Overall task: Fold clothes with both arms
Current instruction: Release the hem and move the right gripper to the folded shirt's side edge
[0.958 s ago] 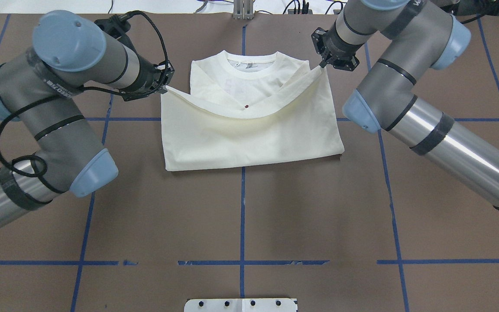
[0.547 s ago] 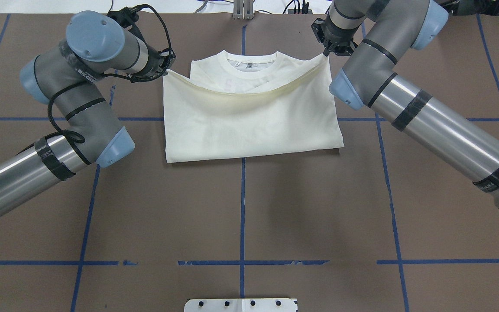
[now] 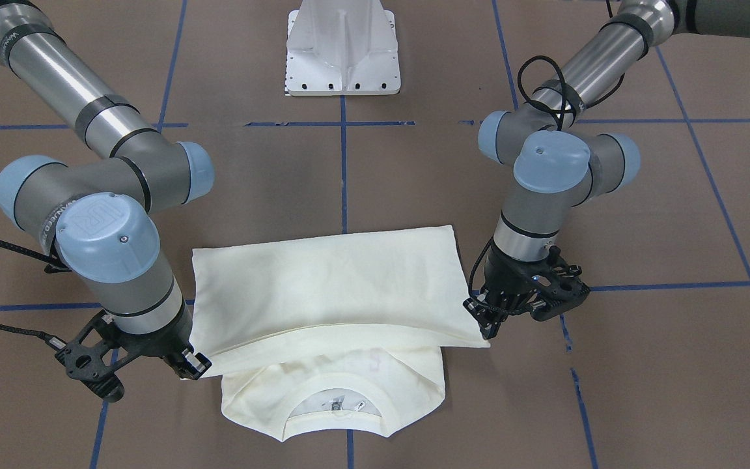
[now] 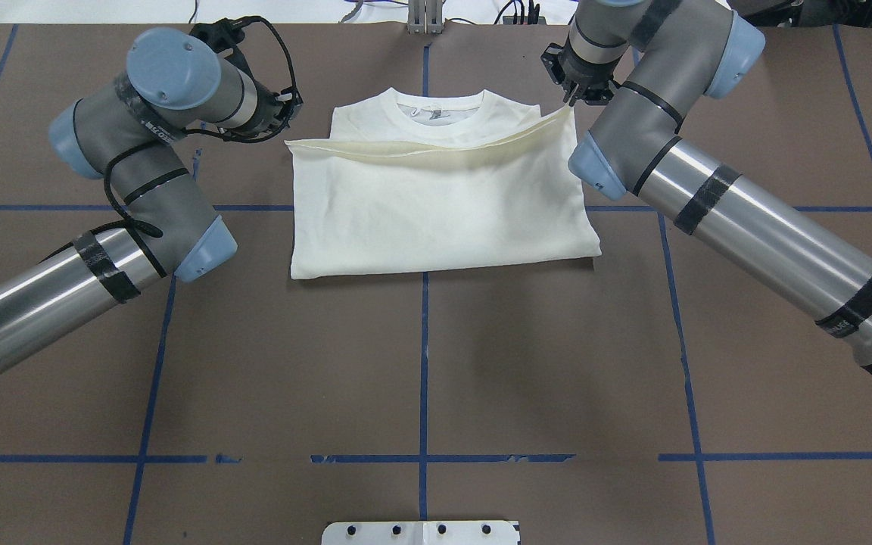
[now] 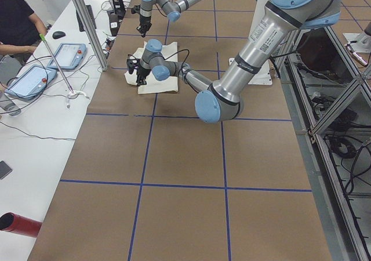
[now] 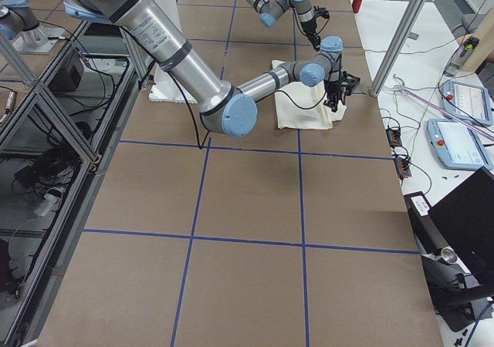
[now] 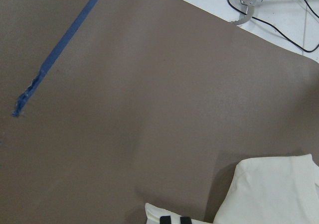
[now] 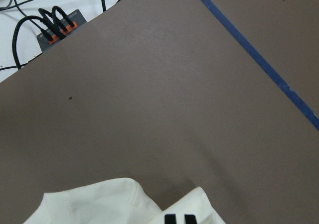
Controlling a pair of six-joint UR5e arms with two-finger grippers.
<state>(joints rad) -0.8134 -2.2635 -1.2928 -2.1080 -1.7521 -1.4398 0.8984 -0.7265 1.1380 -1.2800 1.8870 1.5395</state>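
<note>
Cream cloth first: the T-shirt (image 4: 436, 219) lies on the far half of the worktop (image 4: 557, 363), midway between left and right. Its ribbed collar (image 4: 440, 113) points away from the robot. We see the shirt doubled over itself. The near edge is a closed fold resting flat on the worktop, and the upper layer (image 3: 329, 286) shows plain cream and reaches almost to the collar. The collar and a small label (image 4: 436, 113) inside it stay uncovered beyond that layer's far edge. This far edge runs between two corners being let go, with a shallow sag, and its right end sits a little farther away than its left.

At the far left corner the left arm (image 4: 141, 174) comes in low, and its jaws are starting to open, letting go of that corner. At the far right corner the right arm (image 4: 708, 204) does likewise, with its jaws just opening to let go of the fabric just beside the collar's shoulder. In each wrist view we make out two black fingertips set close together at the bottom edge, with cream fabric around them.

Around the shirt, blue tape lines (image 4: 424, 356) cross the brown worktop in a grid, and one of them runs under the shirt's middle. A white base plate (image 4: 421, 532) sits at the near edge, well apart from the shirt.
</note>
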